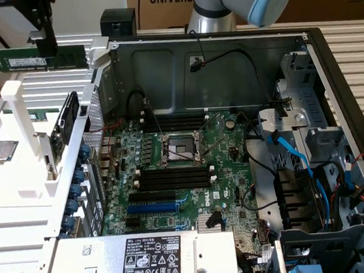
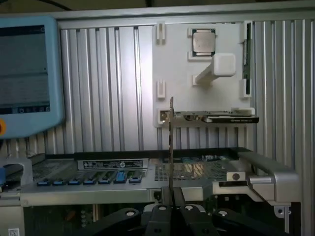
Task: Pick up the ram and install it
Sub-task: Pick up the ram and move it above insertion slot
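We see the pincer closed on the ram, gripping its upper edge (probably so the contact edge is free). The ram hangs outside the case, at the exterior view's left, well apart from the slots.

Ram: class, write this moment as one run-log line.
gripper: shut on ram | ram: held in air, level, outside computer case | install: not done

Two memory sticks, one open computer case, one motherboard, one loose processor chip, one white tray, one cardboard box.
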Tool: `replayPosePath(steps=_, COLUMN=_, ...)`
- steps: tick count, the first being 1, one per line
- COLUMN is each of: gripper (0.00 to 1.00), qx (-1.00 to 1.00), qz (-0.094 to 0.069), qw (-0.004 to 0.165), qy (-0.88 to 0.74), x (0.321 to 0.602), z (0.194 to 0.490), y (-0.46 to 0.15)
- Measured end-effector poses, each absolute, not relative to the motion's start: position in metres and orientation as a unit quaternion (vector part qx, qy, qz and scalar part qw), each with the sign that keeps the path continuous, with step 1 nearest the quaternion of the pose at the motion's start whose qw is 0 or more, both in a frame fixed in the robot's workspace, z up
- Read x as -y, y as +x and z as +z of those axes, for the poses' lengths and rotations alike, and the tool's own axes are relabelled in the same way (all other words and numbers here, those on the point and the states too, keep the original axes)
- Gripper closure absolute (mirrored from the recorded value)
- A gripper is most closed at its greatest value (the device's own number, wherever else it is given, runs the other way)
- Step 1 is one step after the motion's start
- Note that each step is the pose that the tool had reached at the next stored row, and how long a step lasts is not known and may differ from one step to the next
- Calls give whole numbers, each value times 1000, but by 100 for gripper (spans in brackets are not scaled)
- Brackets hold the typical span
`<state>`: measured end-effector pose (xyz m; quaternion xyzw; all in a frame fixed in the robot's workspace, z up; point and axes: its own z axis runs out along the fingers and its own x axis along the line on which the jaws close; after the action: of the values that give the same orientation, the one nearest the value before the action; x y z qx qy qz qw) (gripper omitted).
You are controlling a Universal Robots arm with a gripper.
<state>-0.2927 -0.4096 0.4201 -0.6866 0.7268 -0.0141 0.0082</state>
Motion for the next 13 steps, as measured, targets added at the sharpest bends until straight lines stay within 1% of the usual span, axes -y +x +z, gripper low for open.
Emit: replayPosePath(steps=13, gripper=88, qx=-727, qz=-15, qw=7, qy=-687, x=410, z=422, y=-229)
